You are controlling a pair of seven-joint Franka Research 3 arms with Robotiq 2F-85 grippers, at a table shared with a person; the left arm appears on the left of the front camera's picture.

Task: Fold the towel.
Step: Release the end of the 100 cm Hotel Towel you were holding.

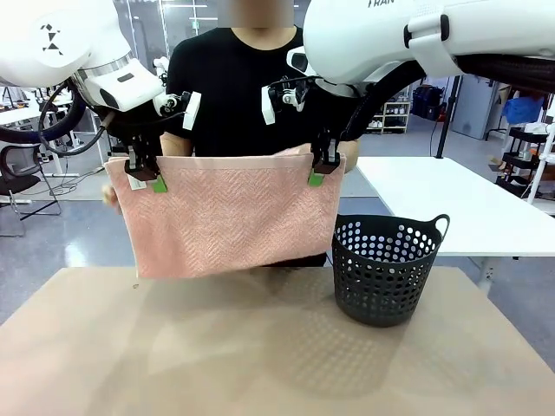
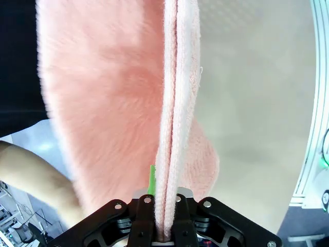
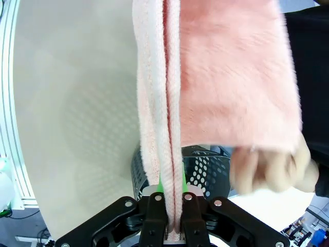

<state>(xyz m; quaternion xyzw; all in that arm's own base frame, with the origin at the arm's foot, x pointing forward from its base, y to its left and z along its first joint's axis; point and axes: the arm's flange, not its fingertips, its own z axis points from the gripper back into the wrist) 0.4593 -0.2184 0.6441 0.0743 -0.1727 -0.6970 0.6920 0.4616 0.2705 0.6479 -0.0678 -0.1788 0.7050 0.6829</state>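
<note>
Green-padded left fingers [image 1: 147,178] are clamped shut on the top left corner of the towel [image 1: 227,212]. In the left wrist view the left fingers [image 2: 163,208] pinch a doubled edge, two layers seen edge-on. A forearm [image 2: 31,177] of the person [image 1: 234,95] sits just beside the towel on that side.

The pink terry towel hangs spread flat in the air over the bench's [image 1: 260,364] far edge, left of centre. Its bottom edge is near that edge; can't tell if it touches. The person in black stands behind it at the far side.

Right fingers [image 1: 321,172] are clamped shut on the top right corner, same pinch. In the right wrist view the right fingers [image 3: 172,208] hold the doubled edge, and a blurred hand [image 3: 272,172] is just beside the towel's side edge.

Dark perforated basket [image 1: 386,269] stands upright on the bench toward the far right edge, just right of the towel's lower right corner and apart from it.
</note>
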